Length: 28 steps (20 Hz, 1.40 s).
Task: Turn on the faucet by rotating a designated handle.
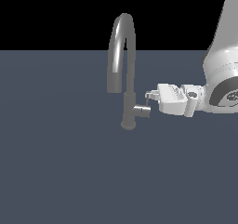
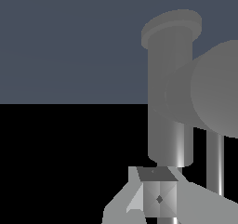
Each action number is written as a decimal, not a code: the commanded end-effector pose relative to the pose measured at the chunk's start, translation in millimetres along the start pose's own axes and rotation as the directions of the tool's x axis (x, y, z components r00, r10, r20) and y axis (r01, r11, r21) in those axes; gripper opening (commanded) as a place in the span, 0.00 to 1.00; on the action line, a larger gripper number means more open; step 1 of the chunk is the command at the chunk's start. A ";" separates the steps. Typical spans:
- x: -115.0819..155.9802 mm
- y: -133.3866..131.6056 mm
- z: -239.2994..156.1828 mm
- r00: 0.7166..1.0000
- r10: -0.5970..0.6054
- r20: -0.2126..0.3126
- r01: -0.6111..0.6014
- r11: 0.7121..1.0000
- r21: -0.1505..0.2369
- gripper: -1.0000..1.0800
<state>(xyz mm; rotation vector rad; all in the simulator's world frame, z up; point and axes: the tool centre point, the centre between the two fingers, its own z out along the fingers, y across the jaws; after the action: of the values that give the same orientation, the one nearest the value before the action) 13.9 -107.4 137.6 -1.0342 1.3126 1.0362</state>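
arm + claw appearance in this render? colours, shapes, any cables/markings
The arm is glossy white with rounded, bulbous links and a dark grey band at the wrist joint. The claw has a boxy white body with a small round port on it and short grey fingers. No cables or markings are visible.

A flat, matte slate-blue surface [image 1: 60, 162] fills the lower part of the exterior view, plain and even in tone, with no markings or seams to be seen. Its far edge runs as a straight horizontal line across the picture. Beyond that edge lies a solid black backdrop [image 1: 51, 14], featureless from side to side. In the wrist view the same slate-blue surface [image 2: 65, 42] appears as one broad uniform field that meets the black backdrop [image 2: 56, 162] along a straight line.
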 end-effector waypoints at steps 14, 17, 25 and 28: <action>-7.2 35.7 -0.1 1.000 0.000 -0.001 0.000 1.000 0.002 0.00; -7.4 46.1 0.1 1.000 0.000 0.000 0.000 1.000 0.001 0.00; -1.1 61.8 0.1 1.000 -0.008 -0.002 0.008 1.000 0.004 0.00; 6.2 75.2 0.1 1.000 -0.003 0.000 0.003 1.000 0.002 0.00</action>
<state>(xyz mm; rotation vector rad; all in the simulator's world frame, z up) -44.6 -93.2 141.5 -1.0473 1.3024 1.0075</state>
